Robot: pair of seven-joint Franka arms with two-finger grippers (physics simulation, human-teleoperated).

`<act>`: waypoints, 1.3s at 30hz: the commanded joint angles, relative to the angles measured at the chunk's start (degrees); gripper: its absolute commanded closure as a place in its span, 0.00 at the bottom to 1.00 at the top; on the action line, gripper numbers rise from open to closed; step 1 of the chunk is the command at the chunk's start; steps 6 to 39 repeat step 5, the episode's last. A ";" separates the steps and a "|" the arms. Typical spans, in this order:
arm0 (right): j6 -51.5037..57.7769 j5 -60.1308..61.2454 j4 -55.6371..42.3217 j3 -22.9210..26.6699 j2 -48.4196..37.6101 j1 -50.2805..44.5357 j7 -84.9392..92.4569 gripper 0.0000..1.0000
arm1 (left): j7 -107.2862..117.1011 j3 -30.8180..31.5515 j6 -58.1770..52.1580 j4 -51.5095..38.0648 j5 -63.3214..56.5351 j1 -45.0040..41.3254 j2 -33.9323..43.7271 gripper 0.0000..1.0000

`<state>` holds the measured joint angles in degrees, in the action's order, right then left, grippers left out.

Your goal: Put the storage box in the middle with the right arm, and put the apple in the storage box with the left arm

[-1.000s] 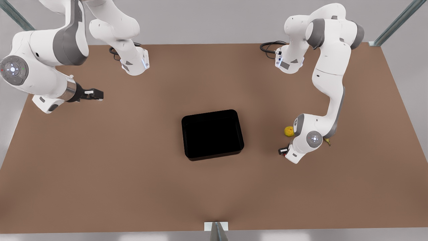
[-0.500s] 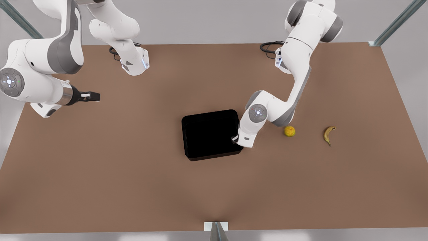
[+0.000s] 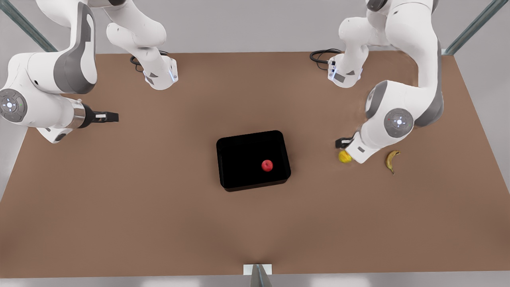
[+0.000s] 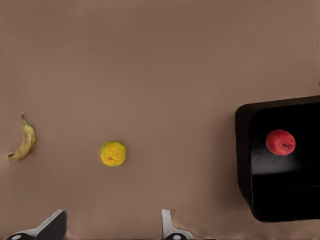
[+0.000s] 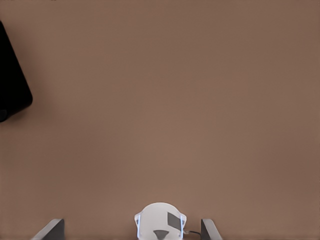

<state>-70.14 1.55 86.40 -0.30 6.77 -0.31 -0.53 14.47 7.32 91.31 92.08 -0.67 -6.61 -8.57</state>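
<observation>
Front view: the apple is sitting inside the storage box. The left gripper is hovering beside that box over the orange fruit, fingers spread, holding nothing; the right gripper is waiting far off on the box's other side, also spread.

table: brown, matte | wall: grey | metal struts at corners

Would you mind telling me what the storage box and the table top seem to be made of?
Storage box: probably moulded plastic, uniformly black, with rounded corners and a faint sheen inside. Table top: matte brown, perhaps laminate or board; no visible grain or reflections.
</observation>
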 commanded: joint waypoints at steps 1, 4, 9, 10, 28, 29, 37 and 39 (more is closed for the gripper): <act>0.01 0.21 0.00 0.04 0.00 0.04 0.00 0.00 | -0.14 -0.90 -0.17 0.64 0.23 0.02 1.79 0.00; 0.01 0.30 0.00 0.13 0.00 0.92 0.09 0.00 | -0.32 -2.23 -0.44 2.93 0.23 0.81 7.86 0.00; -0.08 0.30 -0.18 0.13 0.00 0.92 0.09 0.00 | -0.23 -2.14 -0.44 2.93 0.23 0.72 7.95 0.00; -0.08 0.30 -0.18 0.13 0.00 0.92 0.09 0.00 | -0.23 -2.14 -0.44 2.93 0.23 0.72 7.95 0.00; -0.08 0.30 -0.18 0.13 0.00 0.92 0.09 0.00 | -0.23 -2.14 -0.44 2.93 0.23 0.72 7.95 0.00; -0.08 0.30 -0.18 0.13 0.00 0.92 0.09 0.00 | -0.23 -2.14 -0.44 2.93 0.23 0.72 7.95 0.00; -0.08 0.30 -0.18 0.13 0.00 0.92 0.09 0.00 | -0.23 -2.14 -0.44 2.93 0.23 0.72 7.95 0.00; -0.08 0.30 -0.18 0.13 0.00 0.92 0.09 0.00 | -0.23 -2.14 -0.44 2.93 0.23 0.72 7.95 0.00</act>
